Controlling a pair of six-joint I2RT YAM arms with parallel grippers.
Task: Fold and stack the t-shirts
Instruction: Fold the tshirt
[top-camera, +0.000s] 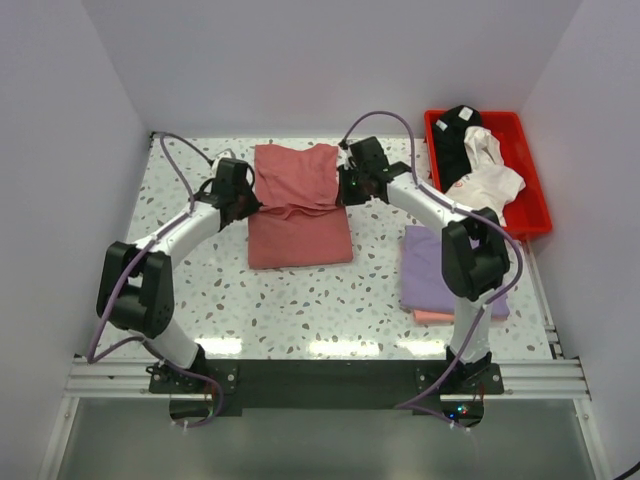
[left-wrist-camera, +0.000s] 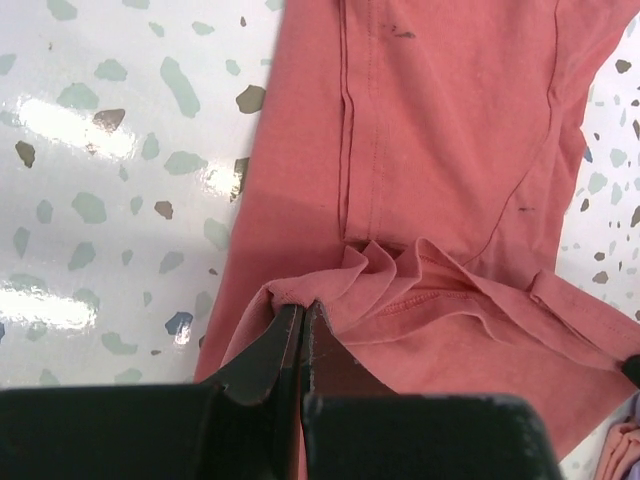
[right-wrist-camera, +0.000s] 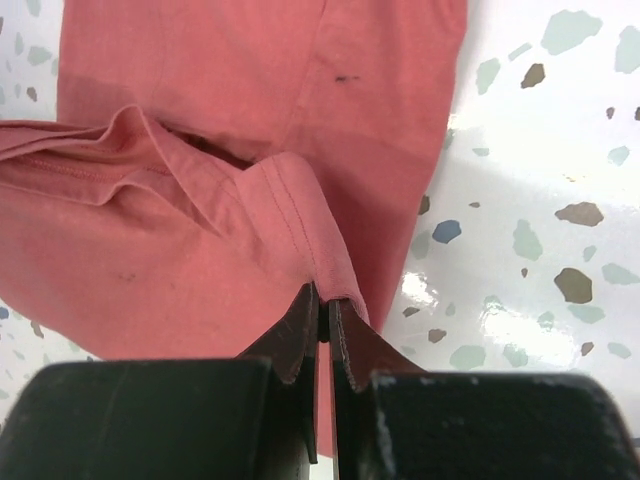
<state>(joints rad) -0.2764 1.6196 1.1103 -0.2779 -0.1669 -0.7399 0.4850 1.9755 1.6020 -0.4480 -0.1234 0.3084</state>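
A dusty red t-shirt (top-camera: 298, 205) lies mid-table, its near end lifted and folded away toward the middle. My left gripper (top-camera: 246, 205) is shut on the shirt's left edge, seen in the left wrist view (left-wrist-camera: 299, 305) pinching a fold of red cloth (left-wrist-camera: 430, 150). My right gripper (top-camera: 344, 187) is shut on the right edge, seen in the right wrist view (right-wrist-camera: 323, 296) pinching the hem (right-wrist-camera: 200, 250). A folded lavender t-shirt (top-camera: 440, 272) lies on a pale pink one (top-camera: 432, 317) at the right. Black (top-camera: 455, 140) and white (top-camera: 488, 172) shirts lie in the tray.
A red plastic tray (top-camera: 531, 190) stands at the back right corner. White walls close in the table on the left, back and right. The speckled tabletop (top-camera: 300, 310) runs to a metal rail at the near edge.
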